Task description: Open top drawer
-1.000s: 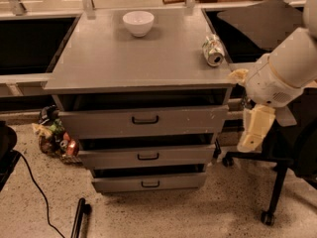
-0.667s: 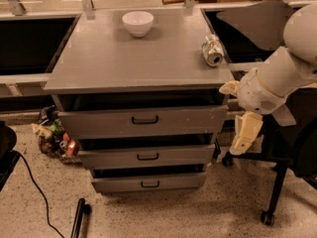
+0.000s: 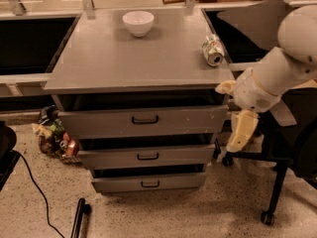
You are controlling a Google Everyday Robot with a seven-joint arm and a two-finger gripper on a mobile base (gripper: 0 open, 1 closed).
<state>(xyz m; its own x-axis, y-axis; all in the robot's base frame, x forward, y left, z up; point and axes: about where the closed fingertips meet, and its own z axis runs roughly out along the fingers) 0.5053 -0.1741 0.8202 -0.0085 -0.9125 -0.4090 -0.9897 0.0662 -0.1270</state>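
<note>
The top drawer [image 3: 143, 121] is the tallest and widest grey drawer under the cabinet top, with a black loop handle [image 3: 144, 119] at its middle and faint white scuffs. It stands slightly out from the cabinet, with a dark gap above it. Two shorter grey drawers [image 3: 147, 156] [image 3: 149, 183] sit below. My gripper [image 3: 237, 128] hangs on the white arm [image 3: 277, 73] at the cabinet's right side, level with the top drawer's right end and apart from the handle.
A white bowl [image 3: 138, 23] and a can lying on its side [image 3: 213, 50] rest on the cabinet top [image 3: 124, 63]. Colourful clutter [image 3: 55, 133] lies on the floor at left, with a black cable [image 3: 29, 182]. A black chair base [image 3: 275, 182] stands at right.
My arm and gripper have moved left and a little down, closer to the cabinet's right side. The drawers have not moved.
</note>
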